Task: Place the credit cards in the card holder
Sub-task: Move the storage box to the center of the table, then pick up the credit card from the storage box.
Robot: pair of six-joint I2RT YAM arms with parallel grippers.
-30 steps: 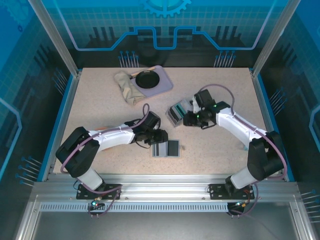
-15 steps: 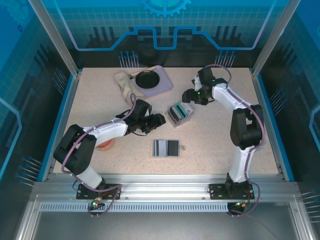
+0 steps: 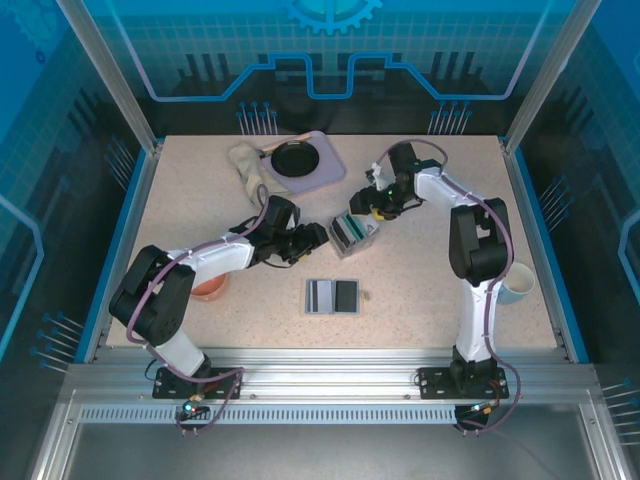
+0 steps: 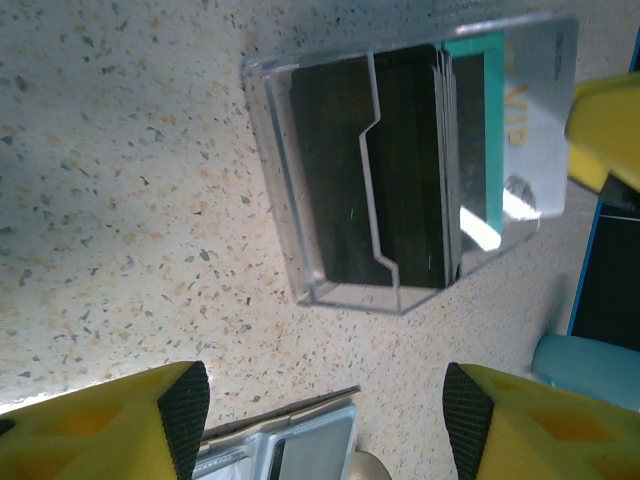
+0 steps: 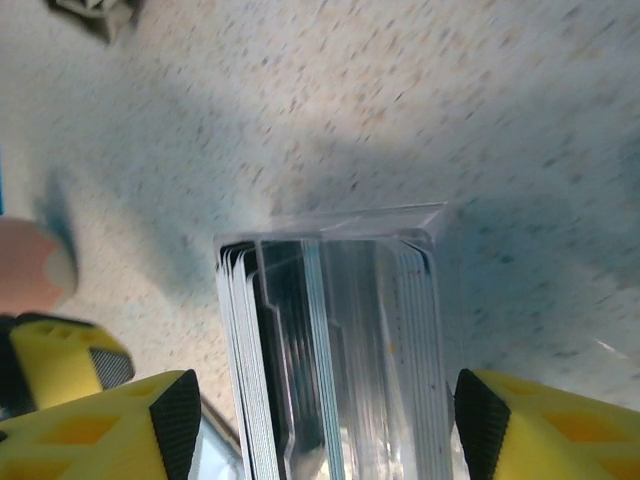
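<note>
Card holder (image 4: 300, 445) cut off at btm edge; credit cards (image 5: 240, 370) blurry, btm cropped.

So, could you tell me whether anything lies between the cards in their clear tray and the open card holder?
Nothing visible does: open table lies between the cards in the tray and the card holder. The left gripper is open beside the tray.
</note>
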